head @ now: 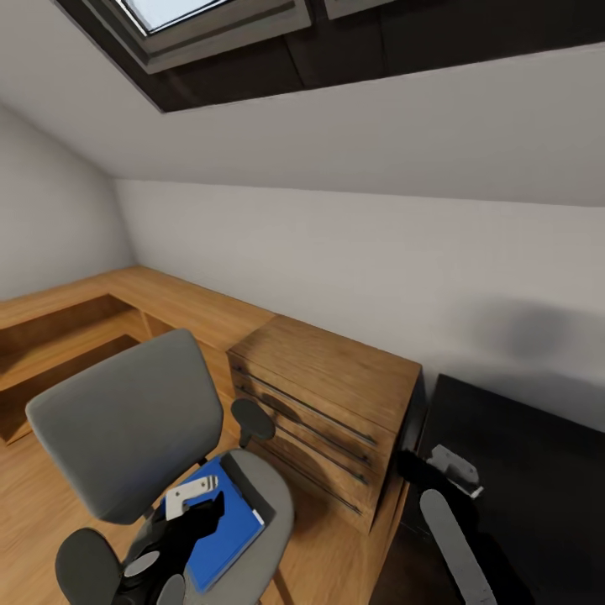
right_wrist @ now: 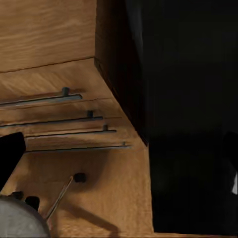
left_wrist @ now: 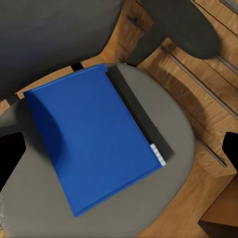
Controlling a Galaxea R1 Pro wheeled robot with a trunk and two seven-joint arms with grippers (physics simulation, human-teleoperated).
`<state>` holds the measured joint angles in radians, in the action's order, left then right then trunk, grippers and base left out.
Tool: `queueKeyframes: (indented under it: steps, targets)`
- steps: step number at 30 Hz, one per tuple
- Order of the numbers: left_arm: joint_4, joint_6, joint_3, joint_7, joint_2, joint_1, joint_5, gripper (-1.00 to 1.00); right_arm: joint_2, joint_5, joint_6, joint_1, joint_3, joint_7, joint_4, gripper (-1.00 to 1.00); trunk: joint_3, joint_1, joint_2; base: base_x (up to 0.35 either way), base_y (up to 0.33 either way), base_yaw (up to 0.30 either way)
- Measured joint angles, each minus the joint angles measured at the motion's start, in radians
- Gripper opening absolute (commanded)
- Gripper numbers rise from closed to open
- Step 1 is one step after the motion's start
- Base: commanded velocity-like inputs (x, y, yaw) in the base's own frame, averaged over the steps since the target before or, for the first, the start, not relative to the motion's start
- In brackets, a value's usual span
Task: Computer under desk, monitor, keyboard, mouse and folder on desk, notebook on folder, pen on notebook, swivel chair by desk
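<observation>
In the head view the left arm reaches down over the swivel chair [head: 126,428], its left pincer [head: 195,504] hanging just above the blue folder [head: 227,529] that lies flat on the grey seat; how far its fingers are parted cannot be told. The right arm stretches forward low at the near edge of the black table [head: 529,470], its right pincer [head: 449,466] beside the wooden dresser [head: 328,403], fingers unclear. The left wrist view shows the folder [left_wrist: 94,139] covering the seat's middle, with its dark shadow on the seat along one long edge. The right wrist view shows the dresser's drawer fronts with thin handles [right_wrist: 64,96], the table's dark side [right_wrist: 188,124] and the wood floor [right_wrist: 109,198]; both dark fingertips sit at opposite frame edges, so this pincer stands wide and holds nothing.
</observation>
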<state>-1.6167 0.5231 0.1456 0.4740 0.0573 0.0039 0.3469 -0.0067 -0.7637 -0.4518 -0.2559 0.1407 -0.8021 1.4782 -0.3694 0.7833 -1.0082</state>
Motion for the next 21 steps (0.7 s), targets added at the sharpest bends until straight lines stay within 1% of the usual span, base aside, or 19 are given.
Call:
queueKeyframes:
  steps: [1, 2, 5, 6, 9, 13, 18, 21]
  targets:
    - [0.0, 0.0, -0.001, 0.0, 0.0, 0.0, 0.0, 1.0, 0.0, 0.006, 0.01, 0.0, 0.037, 0.0, -0.002, 1.0, 0.0, 0.0, 0.0, 0.0, 0.0, 0.239]
    - [0.0, 0.0, -0.002, 0.0, -0.001, 0.0, 0.0, 1.0, 0.0, 0.009, 0.016, 0.0, 0.051, 0.0, -0.003, 1.0, 0.0, 0.0, 0.0, 0.0, 0.0, 0.254]
    - [0.0, 0.0, -0.006, 0.0, -0.002, 0.0, 0.001, 1.0, 0.0, 0.023, 0.043, 0.0, 0.11, -0.001, -0.019, 1.0, 0.0, 0.0, 0.0, 0.0, 0.0, 0.268]
    - [0.0, 0.0, -0.008, 0.0, -0.002, 0.0, 0.001, 1.0, 0.0, 0.028, 0.047, 0.0, 0.123, -0.001, -0.025, 1.0, 0.0, 0.0, 0.0, 0.0, 0.0, 0.275]
    - [0.0, 0.001, -0.02, 0.0, -0.003, 0.0, 0.001, 1.0, 0.0, 0.036, 0.052, -0.001, 0.138, 0.0, -0.039, 1.0, 0.0, 0.0, 0.0, 0.0, 0.0, 0.277]
    - [0.0, 0.002, -0.054, 0.0, -0.002, 0.0, 0.002, 1.0, 0.004, 0.049, 0.054, -0.001, 0.153, 0.0, -0.064, 1.0, 0.0, 0.0, 0.0, 0.0, 0.0, 0.279]
    - [0.0, 0.004, -0.107, -0.001, -0.002, 0.0, 0.004, 1.0, 0.015, 0.054, 0.064, -0.001, 0.164, 0.002, -0.077, 1.0, 0.0, 0.0, 0.0, 0.0, 0.0, 0.279]
    - [0.0, 0.004, -0.137, -0.001, -0.002, 0.0, 0.004, 1.0, 0.017, 0.056, 0.077, -0.001, 0.19, 0.003, -0.096, 1.0, 0.0, 0.0, 0.0, 0.0, 0.0, 0.28]
